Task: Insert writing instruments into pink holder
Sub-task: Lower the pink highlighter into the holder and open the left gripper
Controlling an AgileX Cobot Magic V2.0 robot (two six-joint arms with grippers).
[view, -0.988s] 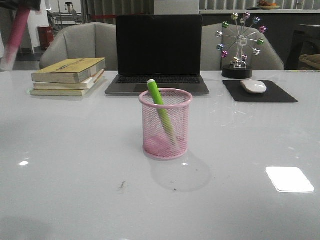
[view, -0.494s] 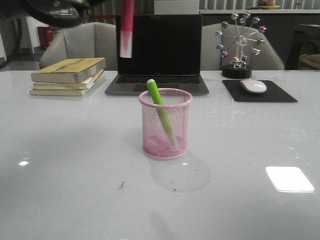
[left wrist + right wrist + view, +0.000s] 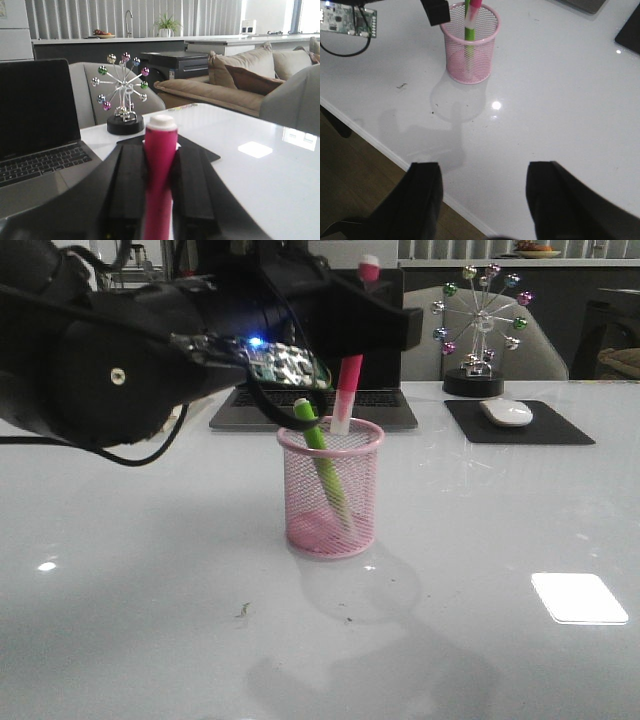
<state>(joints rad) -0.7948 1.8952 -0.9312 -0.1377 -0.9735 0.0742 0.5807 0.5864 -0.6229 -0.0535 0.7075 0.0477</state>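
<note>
pink wire-mesh holder (image 3: 331, 490), glossy white table (image 3: 500, 570)

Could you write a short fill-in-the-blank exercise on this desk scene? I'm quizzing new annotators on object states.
1. The lime green highlighter marker leans inside the round pink wire-mesh pen cup, which stands ____ on the white table.
2. The left pincer is shut on the ____ highlighter marker.
3. That marker's whitish lower end is at the cup's ____.
4. The right pincer is ____, holding nothing.

Missing words: upright; magenta pink; rim; open
</note>
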